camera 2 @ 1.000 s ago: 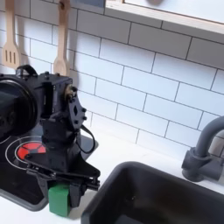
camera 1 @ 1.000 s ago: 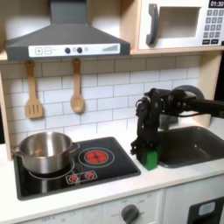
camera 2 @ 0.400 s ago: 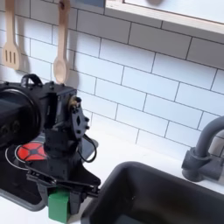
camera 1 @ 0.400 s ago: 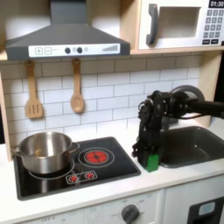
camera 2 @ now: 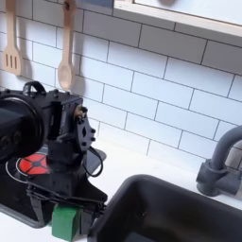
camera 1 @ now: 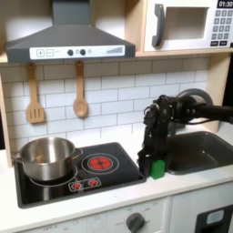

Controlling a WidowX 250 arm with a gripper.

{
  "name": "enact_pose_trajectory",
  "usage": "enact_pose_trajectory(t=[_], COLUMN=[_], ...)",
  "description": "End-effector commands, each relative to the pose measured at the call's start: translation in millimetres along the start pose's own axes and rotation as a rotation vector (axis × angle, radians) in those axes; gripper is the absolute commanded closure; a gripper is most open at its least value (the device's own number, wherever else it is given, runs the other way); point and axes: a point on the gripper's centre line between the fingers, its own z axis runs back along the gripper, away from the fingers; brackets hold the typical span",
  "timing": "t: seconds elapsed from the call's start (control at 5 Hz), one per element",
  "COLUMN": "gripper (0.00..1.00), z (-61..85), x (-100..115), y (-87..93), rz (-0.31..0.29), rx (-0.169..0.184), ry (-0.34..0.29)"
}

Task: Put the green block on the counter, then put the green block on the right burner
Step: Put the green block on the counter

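Block: the green block (camera 1: 157,168) sits low on the table (camera 1: 109,196), between hob (camera 1: 55,187) and sink (camera 1: 205,150).
Tool: the tool (camera 2: 64,216) is open at the block.
Do well: back away only when it rests flat beside the hob.

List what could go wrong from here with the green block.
1. The green block sits on the narrow counter strip between the hob and the sink; a careless nudge might tip it into the basin.
2. The burner next to the pot is close to the pot's wall; the arm may bump the pot when it carries the block over.
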Motion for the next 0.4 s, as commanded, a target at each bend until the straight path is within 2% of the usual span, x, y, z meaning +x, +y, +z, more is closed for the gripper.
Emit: enact_pose_trajectory(t=[0.0,0.2], gripper=[0.0,0.31], z=[2.2,1.9], x=[-0.1,-0.2], y=[-0.5,0.6], rz=[-0.003,-0.011], rx=[0.001,0.007], ry=[0.006,0.003])
